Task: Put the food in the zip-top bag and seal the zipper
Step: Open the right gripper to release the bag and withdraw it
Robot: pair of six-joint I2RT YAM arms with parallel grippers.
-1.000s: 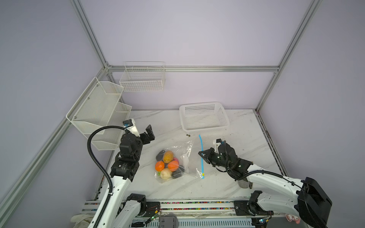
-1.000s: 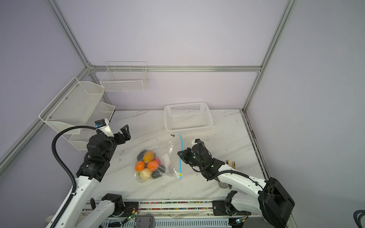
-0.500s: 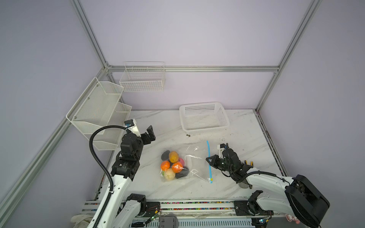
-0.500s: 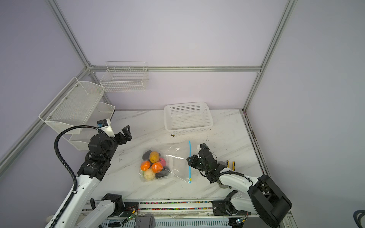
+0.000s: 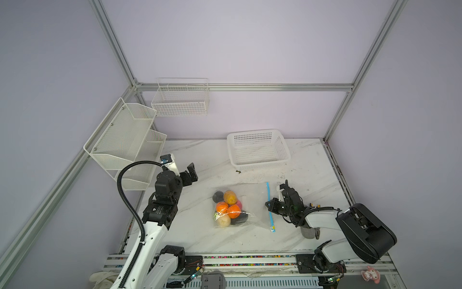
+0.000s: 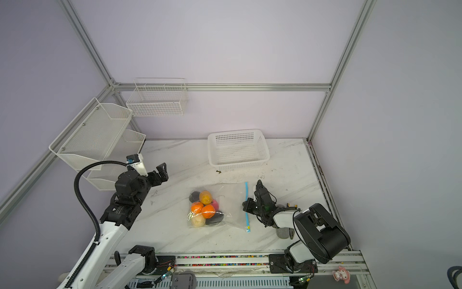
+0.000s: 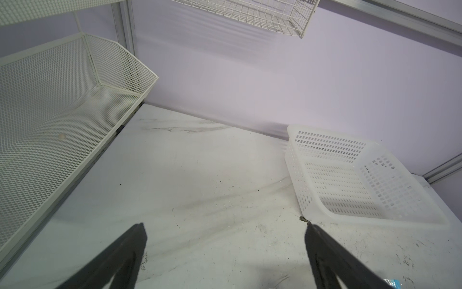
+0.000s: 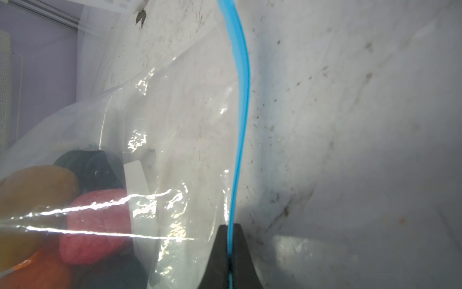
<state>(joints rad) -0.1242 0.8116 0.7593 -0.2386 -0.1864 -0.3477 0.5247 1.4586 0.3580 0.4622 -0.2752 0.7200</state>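
Observation:
The zip-top bag point(image 5: 252, 200) point(image 6: 231, 197) lies flat mid-table. The food point(image 5: 228, 209) point(image 6: 205, 208) is bunched inside at its left end: two orange fruits, a yellow-brown oval, a cream one, a pink one and black lumps. In the right wrist view the pink piece point(image 8: 95, 225) shows through the plastic. The light-blue zipper point(image 5: 268, 194) point(image 6: 246, 191) point(image 8: 241, 112) runs along the bag's right edge, its yellow piece point(image 5: 273, 227) at the near end. My right gripper point(image 5: 270, 204) point(image 6: 246, 204) point(image 8: 231, 232) is shut on the zipper. My left gripper point(image 5: 189, 175) point(image 6: 160, 174) point(image 7: 225, 226) hangs open above bare table, far left of the bag.
A white perforated basket point(image 5: 252, 132) point(image 6: 235, 133) point(image 7: 325, 133) stands behind the bag. White mesh shelves point(image 5: 125, 135) and a wire basket point(image 5: 180, 100) hang on the left and back walls. A grey object point(image 5: 310, 232) lies under my right arm.
My right gripper has drawn back to the right, pulling the zipper edge along; the bag and its food slid right and the plastic stretched out flatter. The left arm barely moved.

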